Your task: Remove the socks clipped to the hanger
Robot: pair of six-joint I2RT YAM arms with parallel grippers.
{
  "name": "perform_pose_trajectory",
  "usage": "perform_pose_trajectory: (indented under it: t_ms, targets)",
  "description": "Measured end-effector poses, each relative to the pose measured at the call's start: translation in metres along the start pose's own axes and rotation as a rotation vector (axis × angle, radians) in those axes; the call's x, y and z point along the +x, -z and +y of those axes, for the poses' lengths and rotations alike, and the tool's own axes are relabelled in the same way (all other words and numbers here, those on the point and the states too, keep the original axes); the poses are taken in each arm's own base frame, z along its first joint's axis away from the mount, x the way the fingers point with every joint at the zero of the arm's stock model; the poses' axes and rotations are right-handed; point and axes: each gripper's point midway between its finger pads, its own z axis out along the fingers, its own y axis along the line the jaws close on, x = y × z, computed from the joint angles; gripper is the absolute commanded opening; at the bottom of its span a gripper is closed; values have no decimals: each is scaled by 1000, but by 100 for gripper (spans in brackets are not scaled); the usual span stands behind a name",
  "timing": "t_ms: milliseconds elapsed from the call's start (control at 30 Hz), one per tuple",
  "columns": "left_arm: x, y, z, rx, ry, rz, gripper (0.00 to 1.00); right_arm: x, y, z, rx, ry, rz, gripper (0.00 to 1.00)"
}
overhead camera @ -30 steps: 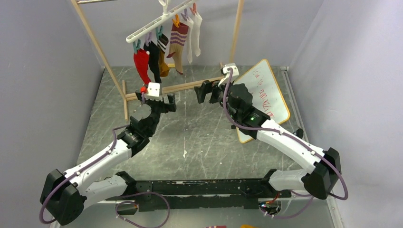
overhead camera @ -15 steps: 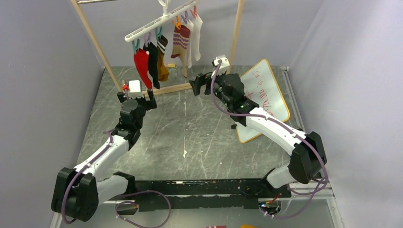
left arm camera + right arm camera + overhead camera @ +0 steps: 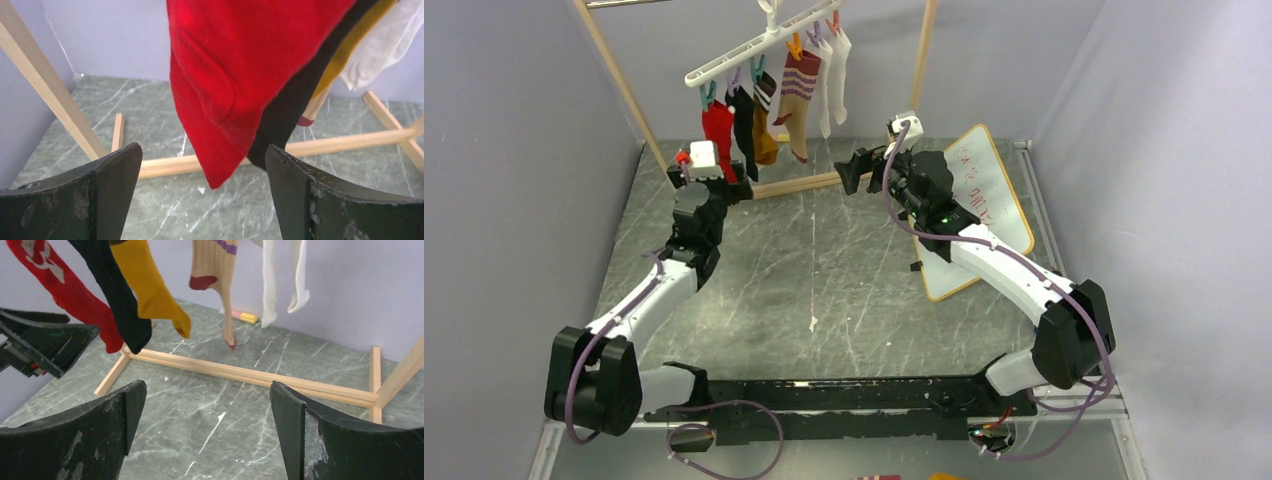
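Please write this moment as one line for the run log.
stage: before first grasp | left hand: open, at red sock toe, no grip | right hand: open, empty | socks: all clipped on hanger

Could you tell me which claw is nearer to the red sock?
Left. The left claw, open, is just beneath the red sock; the right claw, also open, sits well off to its side.

The white-and-black left arm [image 3: 639, 305] reached far forward along its own side, its black two-fingered left gripper [image 3: 202, 150] raised, jaws spread wide. The white-and-black right arm [image 3: 1009, 272] folded at the elbow, its black right gripper [image 3: 207, 386] pointing leftward, jaws equally wide.
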Motion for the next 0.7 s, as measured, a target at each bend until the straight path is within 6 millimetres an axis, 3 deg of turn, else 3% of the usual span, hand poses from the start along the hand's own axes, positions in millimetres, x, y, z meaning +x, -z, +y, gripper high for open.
perform_pose_trajectory:
  t_ms: [167,300,433,500,533,700]
  targets:
    - [-21,-17,0,-17,2,-50,97,-2,1,3,-28,-11,-6,100]
    - [-17,-33,0,-27,-4,-42,91,-2,1,7,-52,-14,-5,100]
    - [-9,-45,0,-30,-11,-23,58,-2,2,9,-60,-14,-5,100]
    - [-8,-50,-2,-24,-15,-21,20,0,6,9,-59,-14,-2,100]
    - [-8,-52,-3,-22,-8,-20,8,0,7,9,-59,-14,-4,100]
    - [2,-59,-7,-3,-12,-5,5,-10,13,12,-72,-8,-28,100]
